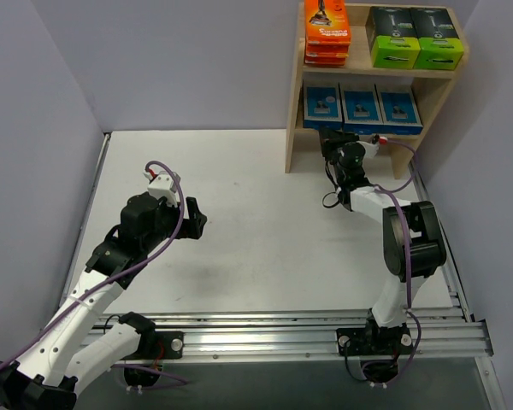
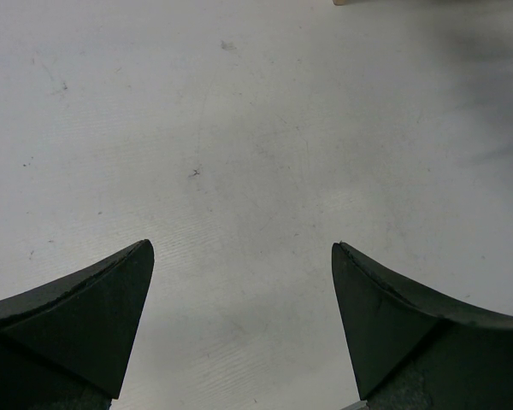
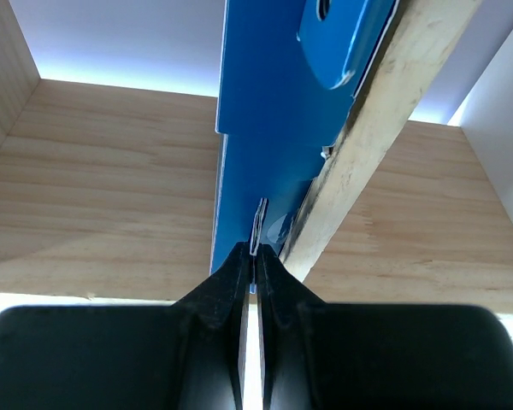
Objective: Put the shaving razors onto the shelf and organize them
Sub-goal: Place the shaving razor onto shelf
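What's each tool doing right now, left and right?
Left tool: open, holding nothing.
Right tool: closed on the edge of a blue card at the shelf.

The shelf [image 1: 294, 128] is bare grainy wood, the blue razor card [image 3: 265, 102] glossy.

White shells and black joints showed on the left arm [image 1: 94, 290] and the right arm [image 1: 406, 248] alike. Purple cables [image 1: 167, 184] looped along both (a dab of red sat at each wrist). The fingers [image 2: 85, 329] were matte-black wedges, and the bases [image 1: 372, 342] were black too.
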Tool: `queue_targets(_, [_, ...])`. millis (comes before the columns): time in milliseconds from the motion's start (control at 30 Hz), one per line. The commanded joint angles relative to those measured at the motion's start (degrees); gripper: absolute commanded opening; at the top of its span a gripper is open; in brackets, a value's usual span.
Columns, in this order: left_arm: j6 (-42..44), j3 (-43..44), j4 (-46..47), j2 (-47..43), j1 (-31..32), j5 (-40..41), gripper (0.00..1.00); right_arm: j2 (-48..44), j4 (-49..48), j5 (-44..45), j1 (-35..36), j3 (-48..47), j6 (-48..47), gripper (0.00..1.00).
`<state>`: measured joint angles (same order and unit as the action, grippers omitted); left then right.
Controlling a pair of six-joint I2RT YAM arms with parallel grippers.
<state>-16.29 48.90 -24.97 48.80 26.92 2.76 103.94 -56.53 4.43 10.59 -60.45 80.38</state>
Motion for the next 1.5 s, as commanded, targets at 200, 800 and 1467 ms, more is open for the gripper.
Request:
queue_targets(200, [0.3, 0.7, 1.0, 0.0, 0.2, 0.2, 0.94, -0.8, -2.8, 4.3, 0.5, 1.3, 0.2, 0.00])
queue_targets(800, [0.3, 0.7, 1.0, 0.2, 0.1, 0.2, 0.94, -1.6, -3.2, 2.2, -1.5, 2.3, 0.5, 0.00])
queue_targets(1467, [0.3, 0.7, 0.9, 0.2, 0.1, 0.2, 0.94, -1.4, -3.7, 0.8, -1.6, 2.3, 0.3, 0.05])
